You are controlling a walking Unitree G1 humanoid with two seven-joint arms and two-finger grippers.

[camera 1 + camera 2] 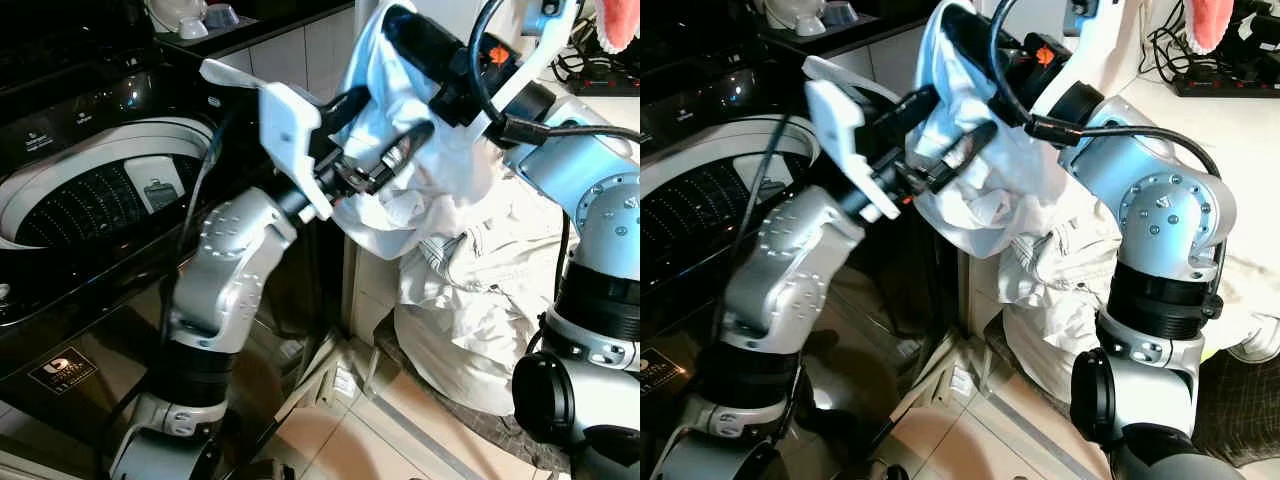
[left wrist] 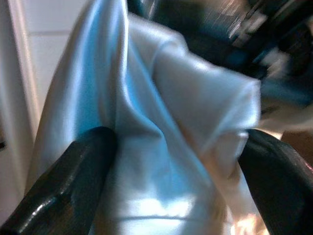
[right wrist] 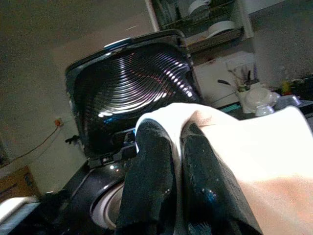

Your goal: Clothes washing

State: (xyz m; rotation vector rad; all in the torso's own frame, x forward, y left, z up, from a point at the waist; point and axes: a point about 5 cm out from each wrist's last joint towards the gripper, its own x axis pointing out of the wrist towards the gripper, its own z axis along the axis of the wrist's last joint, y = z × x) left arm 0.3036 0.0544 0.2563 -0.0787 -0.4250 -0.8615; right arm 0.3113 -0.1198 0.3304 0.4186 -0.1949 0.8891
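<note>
Right hand [image 3: 176,171] pinches a white cloth [image 1: 425,170], held high beside the open washer [image 1: 100,200]; left hand [image 2: 171,181], fingers spread, straddles the same cloth.

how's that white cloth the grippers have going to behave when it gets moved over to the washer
Probably floppy: the white cloth sags in loose folds below the right gripper, which pinches its edge. It looks light and thin, bunching between the left gripper's spread fingers. Its sheen hints that it may slip, and the hanging part could catch on the washer rim.
</note>
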